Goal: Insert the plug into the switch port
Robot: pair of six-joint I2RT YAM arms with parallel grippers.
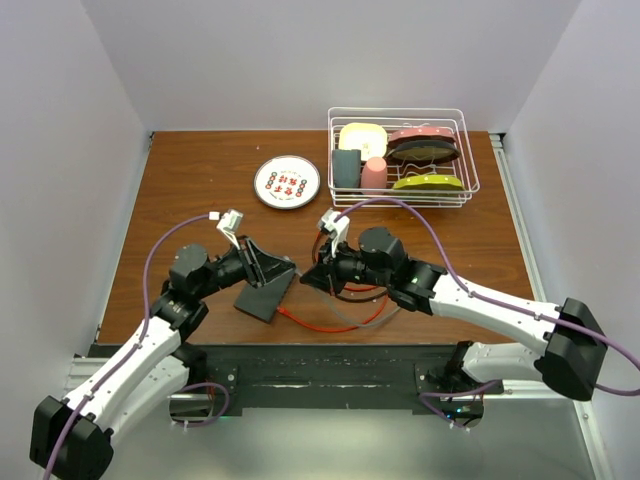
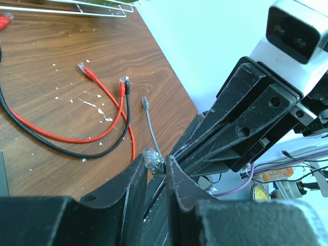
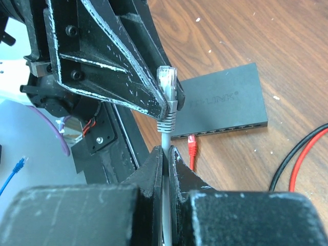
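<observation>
The switch [image 1: 265, 293] is a flat dark box on the table in front of my left arm. In the right wrist view the switch [image 3: 225, 102] shows its row of sockets, with a red plug [image 3: 192, 145] in one. My right gripper [image 3: 166, 151] is shut on a grey cable [image 3: 165, 136] just below its boot, with the clear plug [image 3: 167, 82] pointing up. My left gripper [image 2: 156, 161] faces it, with the clear plug [image 2: 151, 158] between its fingertips. Both grippers [image 1: 283, 272] [image 1: 308, 278] are nearly tip to tip above the switch's right edge.
Red and black cables [image 2: 102, 128] and a loose grey cable end [image 2: 145, 102] lie on the wood right of the switch. A round white plate [image 1: 287, 182] is behind. A wire dish rack [image 1: 465, 150] with dishes stands at the back right.
</observation>
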